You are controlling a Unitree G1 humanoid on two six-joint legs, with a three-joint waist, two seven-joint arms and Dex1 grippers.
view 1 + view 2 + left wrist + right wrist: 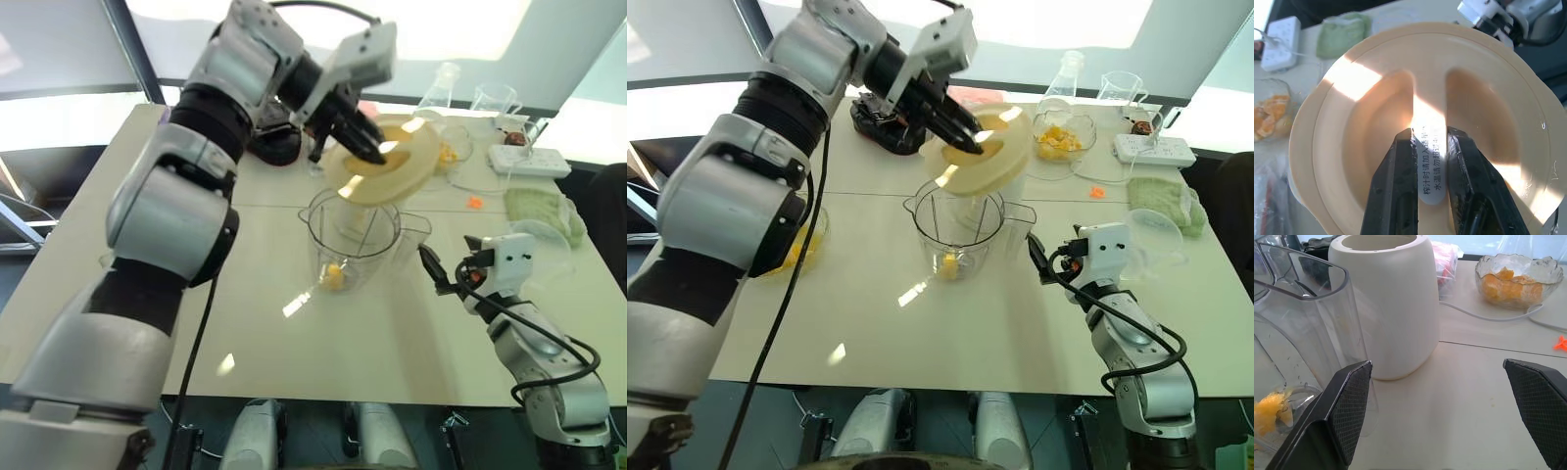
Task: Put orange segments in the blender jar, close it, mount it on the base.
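Lid [416, 159] clamped by left pincer [1429, 143] over jar [355, 240], right pincer [1437, 363] wide open, empty

Two lines of small black Chinese print are running along the pale handle [1431, 183] of the cream lid [1488, 112], right between the two fingers of the left gripper [1430, 134] that is pinching it. One line is reading 榨汁时请加入, the other 水温请勿超; the characters nearer the fingertips are too blurred to make out.
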